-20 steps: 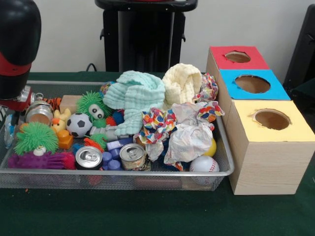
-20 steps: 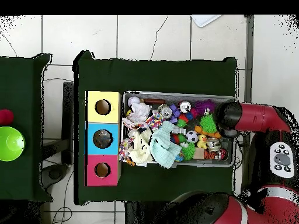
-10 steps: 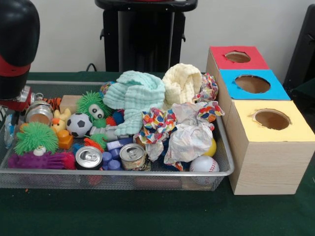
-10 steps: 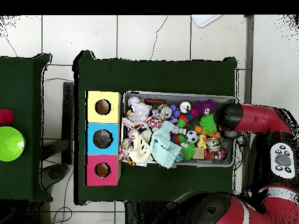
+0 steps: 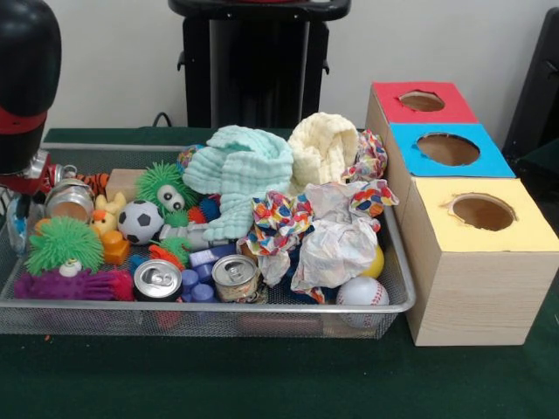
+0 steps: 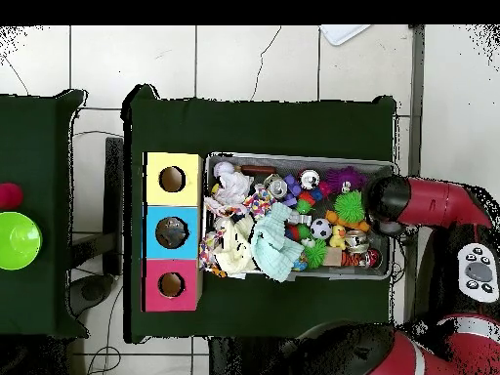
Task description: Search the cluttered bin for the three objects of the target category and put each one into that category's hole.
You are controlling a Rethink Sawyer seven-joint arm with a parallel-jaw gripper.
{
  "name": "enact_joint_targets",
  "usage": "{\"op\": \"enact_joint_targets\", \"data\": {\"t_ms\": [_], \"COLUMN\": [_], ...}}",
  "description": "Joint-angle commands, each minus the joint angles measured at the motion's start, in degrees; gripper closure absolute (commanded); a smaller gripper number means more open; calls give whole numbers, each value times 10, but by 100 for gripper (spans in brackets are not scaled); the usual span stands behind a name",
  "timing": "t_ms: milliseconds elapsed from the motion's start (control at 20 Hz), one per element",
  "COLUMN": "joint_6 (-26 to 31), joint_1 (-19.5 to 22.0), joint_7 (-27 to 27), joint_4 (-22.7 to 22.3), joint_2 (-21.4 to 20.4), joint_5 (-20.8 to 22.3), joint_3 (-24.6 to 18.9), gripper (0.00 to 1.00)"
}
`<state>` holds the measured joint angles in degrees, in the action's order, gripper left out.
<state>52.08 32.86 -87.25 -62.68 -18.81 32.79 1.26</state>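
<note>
Plenty of dark green table (image 5: 262, 384) under everything, with the red and black arm (image 5: 26, 78) coming down at the left edge of the front view, over that end of the cluttered bin (image 5: 218, 307). Silver mesh tray, packed full. Just beside its other end, a long box (image 5: 472, 288) with three holes on top: red (image 5: 422, 100) farthest from the camera, blue (image 5: 448, 148) in the middle, yellow (image 5: 482, 212) nearest. Inside the bin, a mint green cloth (image 5: 244, 170) heaped in the middle next to a pale yellow cloth (image 5: 323, 148), then a colourful patterned rag (image 5: 279, 223) and a crumpled white wad (image 5: 341, 244) toward the box end. Smaller stuff: purple spiky toy (image 5: 70, 285) along the near rim, green spiky ball (image 5: 63, 243) just behind it, fuzzy green thing with eyes (image 5: 166, 188), soccer ball (image 5: 140, 221), baseball (image 5: 362, 292) in the near corner by the box. Two silver cans (image 5: 158, 281) side by side at the near rim, tops up, and a third can (image 5: 70, 199) lying near the arm. Gripper (image 5: 26, 179) low at the left end – honestly can't tell how it's set, too much hidden by the arm and the frame edge. Right under it, one clear bottle (image 5: 16, 223) with a bit of blue, at the bin's far left end – can't tell whether touching or actually gripped. No other bottles spotted in the pile.
</note>
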Motion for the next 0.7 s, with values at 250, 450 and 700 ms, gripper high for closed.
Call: {"op": "enact_joint_targets", "data": {"t_ms": [250,450,700], "joint_6": [-2,-1,-3], "joint_1": [10,8,6], "joint_7": [-5,-6,-8], "joint_4": [-97,-101,-102], "joint_2": [-7,-9,-9], "joint_5": [-41,-45,-50], "joint_3": [-42,-39,-38], "gripper": [0,0,0]}}
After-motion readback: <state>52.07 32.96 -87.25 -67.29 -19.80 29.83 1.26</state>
